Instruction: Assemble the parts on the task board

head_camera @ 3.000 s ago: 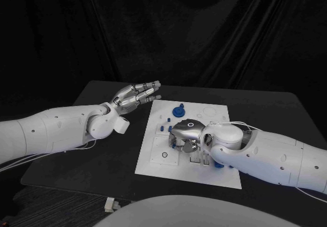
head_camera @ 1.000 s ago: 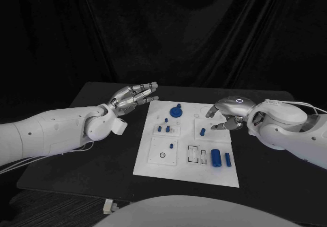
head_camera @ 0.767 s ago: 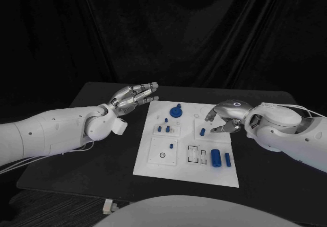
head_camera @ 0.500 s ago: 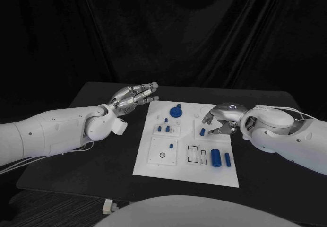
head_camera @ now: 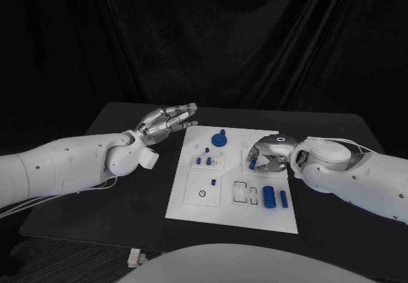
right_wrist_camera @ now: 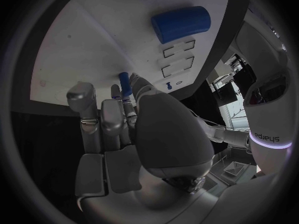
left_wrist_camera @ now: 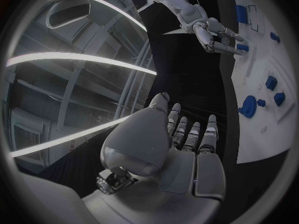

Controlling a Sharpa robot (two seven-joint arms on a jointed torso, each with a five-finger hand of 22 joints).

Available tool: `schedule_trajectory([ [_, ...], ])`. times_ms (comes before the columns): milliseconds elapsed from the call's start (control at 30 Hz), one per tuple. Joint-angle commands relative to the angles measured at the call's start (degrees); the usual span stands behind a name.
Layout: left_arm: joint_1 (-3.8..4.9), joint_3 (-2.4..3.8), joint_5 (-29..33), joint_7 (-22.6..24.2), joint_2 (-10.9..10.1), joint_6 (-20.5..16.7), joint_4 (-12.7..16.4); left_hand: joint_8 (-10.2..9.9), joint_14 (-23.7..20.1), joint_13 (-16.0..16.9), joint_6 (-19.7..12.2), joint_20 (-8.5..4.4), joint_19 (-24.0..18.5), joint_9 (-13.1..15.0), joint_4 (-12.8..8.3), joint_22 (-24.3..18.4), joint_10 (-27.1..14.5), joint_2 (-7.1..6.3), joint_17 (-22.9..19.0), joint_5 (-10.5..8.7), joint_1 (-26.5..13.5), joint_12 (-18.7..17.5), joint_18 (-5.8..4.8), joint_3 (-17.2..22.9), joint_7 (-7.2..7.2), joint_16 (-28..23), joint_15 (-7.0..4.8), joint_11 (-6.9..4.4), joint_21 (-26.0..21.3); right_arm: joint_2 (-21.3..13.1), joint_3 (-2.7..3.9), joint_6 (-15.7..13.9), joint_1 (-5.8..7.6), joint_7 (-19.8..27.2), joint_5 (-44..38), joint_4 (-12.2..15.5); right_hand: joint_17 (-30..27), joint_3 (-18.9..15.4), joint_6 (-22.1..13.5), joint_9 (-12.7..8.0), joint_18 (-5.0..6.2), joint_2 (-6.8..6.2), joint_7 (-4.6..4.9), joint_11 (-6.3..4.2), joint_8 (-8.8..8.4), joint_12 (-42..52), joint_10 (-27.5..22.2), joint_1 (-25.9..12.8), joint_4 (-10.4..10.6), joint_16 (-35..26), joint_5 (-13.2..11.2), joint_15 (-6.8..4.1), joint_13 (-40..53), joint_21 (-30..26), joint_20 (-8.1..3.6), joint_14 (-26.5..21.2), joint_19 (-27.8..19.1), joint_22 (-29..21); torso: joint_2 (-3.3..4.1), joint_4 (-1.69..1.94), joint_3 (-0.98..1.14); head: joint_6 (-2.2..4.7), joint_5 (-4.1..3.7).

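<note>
Robot hand touching blue peg

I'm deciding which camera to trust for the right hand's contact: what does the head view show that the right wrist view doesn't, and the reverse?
Only the head view: the left hand raised beside the task board, fingers apart and holding nothing, plus the round blue part and the two small pegs.

Only the right wrist view: a close look at the fingertips of the right hand reaching a small upright blue peg.

Both: the board, the right hand and the large blue cylinder lying on the board.
</note>
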Motion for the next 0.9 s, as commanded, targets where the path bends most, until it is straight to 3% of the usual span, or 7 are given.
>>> schedule_trajectory([
  [33,-0.12,0.05,0.3,0.5,0.0,1.0,0.0,0.4,-0.1,0.0,0.2,0.18,0.1,0.0,0.0,0.0,0.0,0.25,0.0,0.38,0.5,-0.1,0.68,0.2,0.24,0.2,0.24,0.54,0.2,0.5,0.03,-0.4,-0.43,1.2,1.3,-0.7,0.0,0.5,0.9,0.2,-0.13,0.04,0.15,0.0,0.32,-0.4,0.5,0.6,0.0,-0.1,0.3,-0.04,0.0,-0.2,-0.06,-0.2,-0.3,5.8,0.02,-0.01,0.01,-0.01,0.14],
  [267,-0.19,0.05,0.3,0.4,0.1,1.1,-0.1,0.5,-0.1,0.1,0.5,0.18,0.2,0.0,0.0,-0.1,0.2,0.42,0.0,0.41,0.6,0.1,0.68,0.4,0.37,0.2,0.17,0.72,0.2,1.3,0.04,-1.6,-0.72,1.8,2.0,-1.6,-1.0,2.3,4.2,0.8,0.09,0.01,0.02,-0.2,1.41,-1.3,2.3,0.9,-0.1,-0.9,-0.2,-0.17,0.0,-1.6,-0.16,-0.8,-0.9,5.5,0.01,-0.04,-0.01,-0.01,0.15],
  [467,-0.26,0.05,0.3,0.3,0.1,1.3,-0.1,0.6,0.0,0.1,0.7,0.18,0.1,0.0,0.0,-0.2,0.4,0.79,0.0,0.43,0.7,0.3,0.69,0.7,0.49,0.3,0.21,0.87,0.2,1.4,0.04,-3.0,-0.77,2.4,2.2,-1.7,1.7,3.6,7.1,1.7,-0.39,0.08,-0.98,-1.21,2.45,-1.3,5.7,0.8,-0.1,0.7,-0.7,-0.96,0.1,1.8,-0.74,0.5,0.4,6.3,0.04,0.01,0.03,-0.01,0.25],
  [567,-0.29,0.05,0.3,0.2,0.1,1.3,-0.2,0.7,0.0,0.1,0.8,0.18,0.1,0.0,0.0,-0.3,0.4,0.93,0.0,0.45,0.7,0.3,0.69,0.8,0.51,0.2,0.2,0.93,0.2,1.3,0.04,-4.1,-0.77,2.5,2.2,-1.6,1.8,4.7,9.3,2.5,-0.4,0.56,-1.64,-1.86,3.49,-1.4,7.6,1.9,-0.9,0.7,-0.9,-1.52,0.2,2.1,-1.24,0.6,0.6,6.4,0.01,-0.02,0.03,-0.01,0.36],
  [700,-0.33,0.05,0.3,0.0,0.1,1.3,-0.2,0.7,0.0,0.1,0.9,0.18,0.1,0.0,0.0,-0.3,0.4,1.06,0.0,0.47,0.8,0.3,0.69,1.0,0.53,0.3,0.21,0.96,0.2,0.8,0.04,-5.5,-0.73,2.2,2.2,-0.9,2.1,5.7,10.1,3.2,-0.51,0.84,-1.75,-2.21,3.76,-1.8,8.9,3.0,-2.2,0.8,-0.2,-1.88,0.1,2.7,-1.69,0.9,0.8,6.5,-0.01,-0.02,-0.01,-0.01,0.48],
  [900,-0.36,0.05,0.3,-0.4,0.1,1.3,-0.2,0.7,-0.1,0.1,0.9,0.2,0.1,0.0,-0.1,-0.5,0.5,1.29,0.0,0.61,0.9,0.3,0.68,1.3,0.56,0.3,0.23,1.0,0.1,-0.4,0.05,-5.7,0.72,1.0,2.2,1.9,2.0,6.6,10.2,3.7,-0.53,0.55,-1.67,-2.24,3.62,-2.5,9.7,3.7,-3.3,0.6,1.6,-1.96,0.1,2.8,-1.89,0.9,0.8,6.5,-0.03,-0.02,0.0,-0.01,0.62],
])
